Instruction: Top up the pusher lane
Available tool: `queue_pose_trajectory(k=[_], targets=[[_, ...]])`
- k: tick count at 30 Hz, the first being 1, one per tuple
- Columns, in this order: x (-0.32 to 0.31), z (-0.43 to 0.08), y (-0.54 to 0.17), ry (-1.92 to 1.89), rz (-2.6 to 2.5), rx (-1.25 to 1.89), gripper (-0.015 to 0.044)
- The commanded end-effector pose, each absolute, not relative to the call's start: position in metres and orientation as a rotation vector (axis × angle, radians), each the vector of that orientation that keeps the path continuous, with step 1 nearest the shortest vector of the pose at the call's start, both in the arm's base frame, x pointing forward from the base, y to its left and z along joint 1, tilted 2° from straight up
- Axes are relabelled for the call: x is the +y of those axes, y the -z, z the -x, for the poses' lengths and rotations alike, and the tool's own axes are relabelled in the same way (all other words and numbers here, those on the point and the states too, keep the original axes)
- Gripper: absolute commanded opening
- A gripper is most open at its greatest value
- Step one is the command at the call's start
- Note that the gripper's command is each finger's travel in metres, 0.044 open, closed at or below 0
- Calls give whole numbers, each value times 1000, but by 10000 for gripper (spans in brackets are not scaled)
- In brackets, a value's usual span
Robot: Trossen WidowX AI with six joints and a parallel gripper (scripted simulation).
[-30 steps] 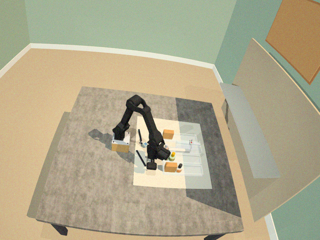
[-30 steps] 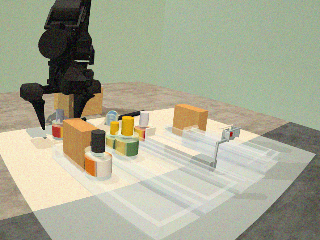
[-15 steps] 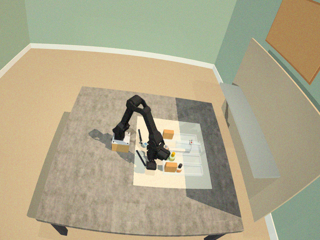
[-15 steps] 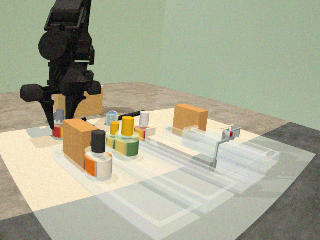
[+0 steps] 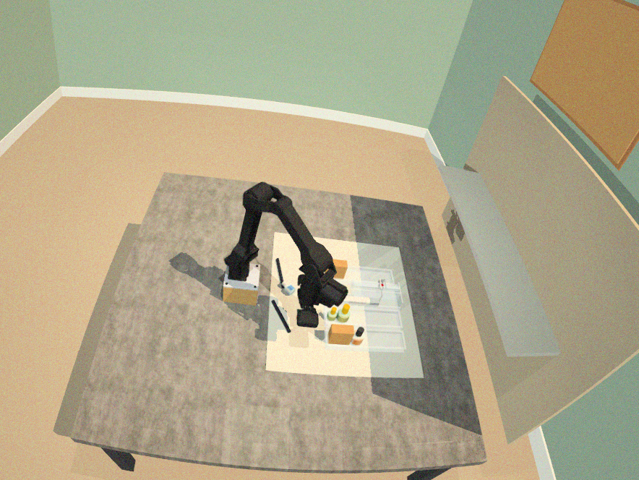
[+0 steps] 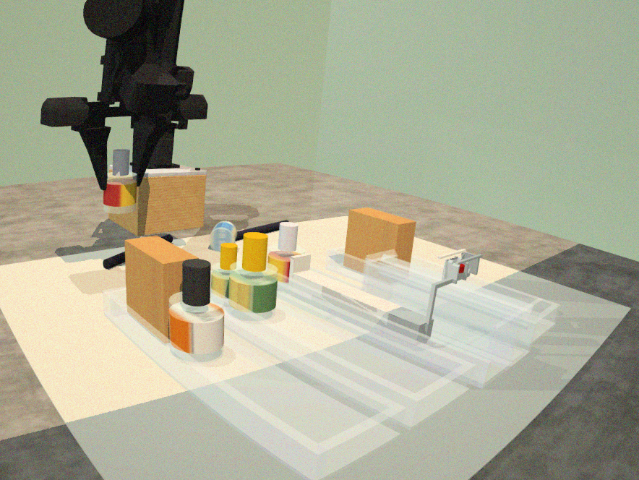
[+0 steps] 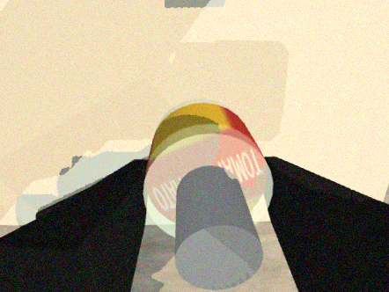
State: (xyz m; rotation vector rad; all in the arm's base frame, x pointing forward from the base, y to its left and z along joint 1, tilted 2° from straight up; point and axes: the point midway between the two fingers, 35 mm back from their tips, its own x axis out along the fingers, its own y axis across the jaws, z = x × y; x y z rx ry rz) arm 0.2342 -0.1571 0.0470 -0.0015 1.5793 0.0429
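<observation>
My gripper (image 6: 121, 186) (image 7: 205, 170) is shut on the loose jar (image 6: 119, 197) (image 7: 203, 110), which has a red and yellow tomato label and a grey-looking cap. The jar hangs roughly upright between the fingertips, above the table mat and away from the lanes. In the top view the arm hides it. A jar of the same red and yellow label with a white cap (image 6: 288, 236) stands at the front of the sprung lane. The pale pusher plate (image 6: 300, 262) is against its back. The arm hides this lane jar in the top view.
Two yellow-capped jars (image 6: 253, 294) (image 5: 332, 314) stand beside the sprung lane. A black-capped jar (image 6: 199, 330) (image 5: 358, 338) stands by an orange block (image 6: 147, 273) (image 5: 340, 334). Another block (image 6: 379, 237) (image 5: 340, 268) is across the lanes. A blue-labelled jar (image 6: 223, 236) (image 5: 289, 290) lies near black bars (image 6: 135, 253) (image 5: 280, 316).
</observation>
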Motion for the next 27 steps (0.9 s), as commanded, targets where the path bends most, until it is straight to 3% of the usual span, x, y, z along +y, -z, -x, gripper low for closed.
queue_pose_trajectory(k=[1,27], targets=[[-157,-233,-74,-40,12,1572,0],[-70,-283,-46,-59,28,1564,0]])
